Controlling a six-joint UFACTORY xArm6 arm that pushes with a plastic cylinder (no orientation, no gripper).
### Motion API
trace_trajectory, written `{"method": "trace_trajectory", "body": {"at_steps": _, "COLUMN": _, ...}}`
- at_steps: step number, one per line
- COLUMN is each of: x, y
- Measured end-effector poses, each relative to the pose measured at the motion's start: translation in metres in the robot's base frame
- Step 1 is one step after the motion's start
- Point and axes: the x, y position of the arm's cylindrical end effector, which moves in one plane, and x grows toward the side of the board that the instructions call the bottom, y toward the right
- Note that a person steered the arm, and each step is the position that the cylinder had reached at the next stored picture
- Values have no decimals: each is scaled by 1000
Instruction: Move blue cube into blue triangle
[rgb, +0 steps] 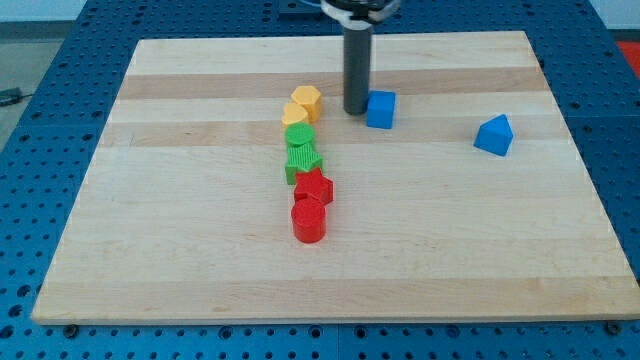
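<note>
Blue cube (380, 109) sits square-on, my tip (355, 110) at its left

Bright, even lighting from overhead, nothing dim anywhere. Only soft, short shadows hugging the blocks, e.g. under the red cylinder (309, 221) at 6 o'clock. Mild sheen on the desk (180, 240), no real glare. Sharp focus across the whole view, wood grain crisp. Slight softness on the rod near 12 o'clock. No obvious warping at the edges.
</note>
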Motion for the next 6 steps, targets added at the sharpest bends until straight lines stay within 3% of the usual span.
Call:
{"method": "trace_trajectory", "body": {"at_steps": 2, "x": 24, "y": 66}}
{"method": "trace_trajectory", "body": {"at_steps": 6, "x": 18, "y": 131}}
